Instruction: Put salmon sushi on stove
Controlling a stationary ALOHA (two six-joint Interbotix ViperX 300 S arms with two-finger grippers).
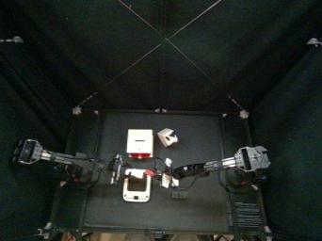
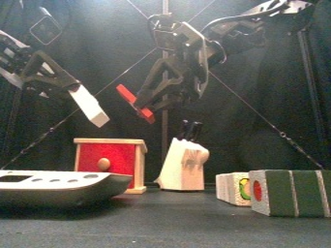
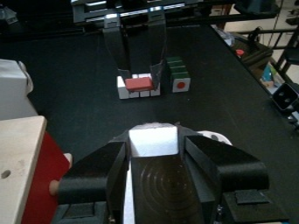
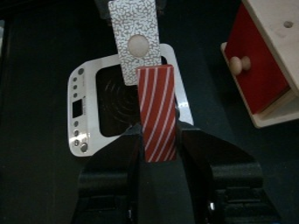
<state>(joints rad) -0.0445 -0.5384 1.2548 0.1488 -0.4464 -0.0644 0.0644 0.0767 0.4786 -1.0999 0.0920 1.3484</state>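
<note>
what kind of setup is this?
Likely a lab robot cell staged as a toy kitchen: black curtains pen a small black table holding a toy stove and a red-fronted wooden box.

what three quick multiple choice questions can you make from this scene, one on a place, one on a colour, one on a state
1. Where is the salmon sushi?
A. lying on the stove
B. in the right claw, raised off the table
C. inside the wooden box

2. What colour is the wooden box's door?
A. blue
B. green
C. red

3. What state is the left claw in?
A. shut on a white piece
B. open and empty
C. resting on the table

Answers:
1. B: the salmon sushi sits in the right claw, with the stove below it.
2. C: the wooden box shows a red door in the front view.
3. A: the left claw grips a white piece.
</note>
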